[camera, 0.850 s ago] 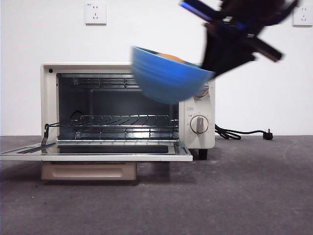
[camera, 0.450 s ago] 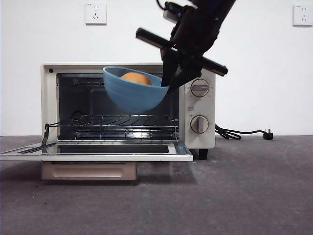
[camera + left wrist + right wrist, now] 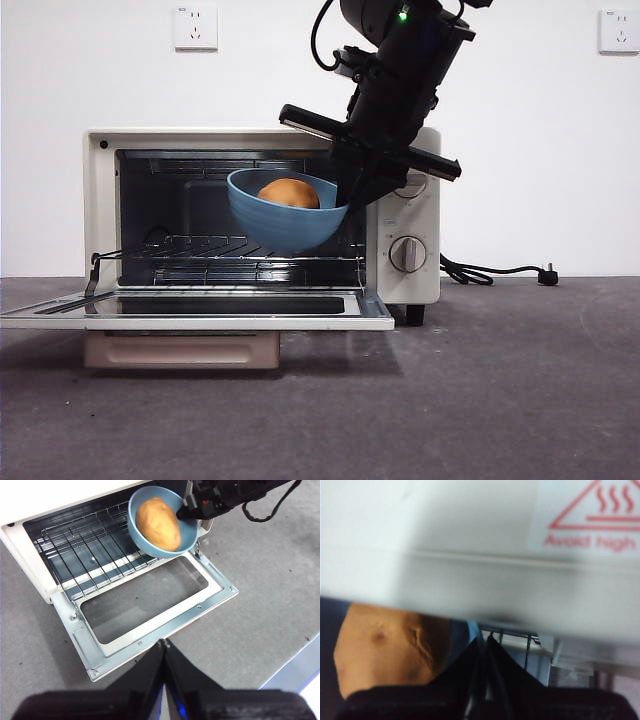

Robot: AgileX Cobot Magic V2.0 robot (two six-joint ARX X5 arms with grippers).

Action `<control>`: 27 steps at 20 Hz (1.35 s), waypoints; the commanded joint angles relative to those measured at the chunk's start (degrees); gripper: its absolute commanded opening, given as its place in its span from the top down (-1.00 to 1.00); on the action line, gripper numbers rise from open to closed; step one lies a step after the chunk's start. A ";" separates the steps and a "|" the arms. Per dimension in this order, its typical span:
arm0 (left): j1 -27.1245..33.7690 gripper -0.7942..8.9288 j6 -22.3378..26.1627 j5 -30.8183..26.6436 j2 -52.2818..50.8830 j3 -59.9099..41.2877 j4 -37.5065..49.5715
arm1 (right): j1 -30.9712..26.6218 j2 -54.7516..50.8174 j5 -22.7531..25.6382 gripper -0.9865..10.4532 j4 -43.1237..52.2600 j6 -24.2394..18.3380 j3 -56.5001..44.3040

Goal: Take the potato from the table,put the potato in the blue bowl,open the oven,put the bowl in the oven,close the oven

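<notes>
- Oven (image 3: 405, 270) on table (image 3: 500, 400), door (image 3: 150, 605) fully dropped, lying flat in front; wire rack (image 3: 250, 255) visible inside the cavity.
- R gripper (image 3: 345, 195) comes in from upper right in front view, jaws clamped on the rim of the blue bowl (image 3: 285, 220) at the bowl's knob-panel side.
- Bowl held in air at the oven mouth, above the rack, not touching it; tilted, open side leaning toward the camera in front view.
- Potato (image 3: 290, 193) sits inside the bowl, top showing over the rim. L wrist view: potato (image 3: 158, 523) fills most of the bowl (image 3: 145, 545), long axis across it.
- L wrist view also shows the bowl hanging over the front edge of the rack (image 3: 90, 545), near the hinge side of the door, R gripper (image 3: 187, 514) at the rim.
- R wrist view: potato (image 3: 390, 650) close up beside the jaws, blue rim sliver (image 3: 470, 632) next to it; oven top (image 3: 470, 540) w/ red heat-warning label (image 3: 592, 515) fills the upper part. Blurry, little else readable.
- L gripper (image 3: 163, 647): well back from the oven, above the table in front of the open door, jaws pressed together, holding nothing.
- Two knobs on oven panel: lower knob (image 3: 407, 254) clear, upper one mostly hidden behind R arm.
- Black cord (image 3: 490, 272) trails on table beside oven; wall sockets (image 3: 195, 27) behind.
</notes>
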 commanded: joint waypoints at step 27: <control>12.85 0.85 -3.65 11.06 4.39 -17.81 21.84 | 1.27 -33.70 -4.83 0.45 -33.35 -14.16 0.13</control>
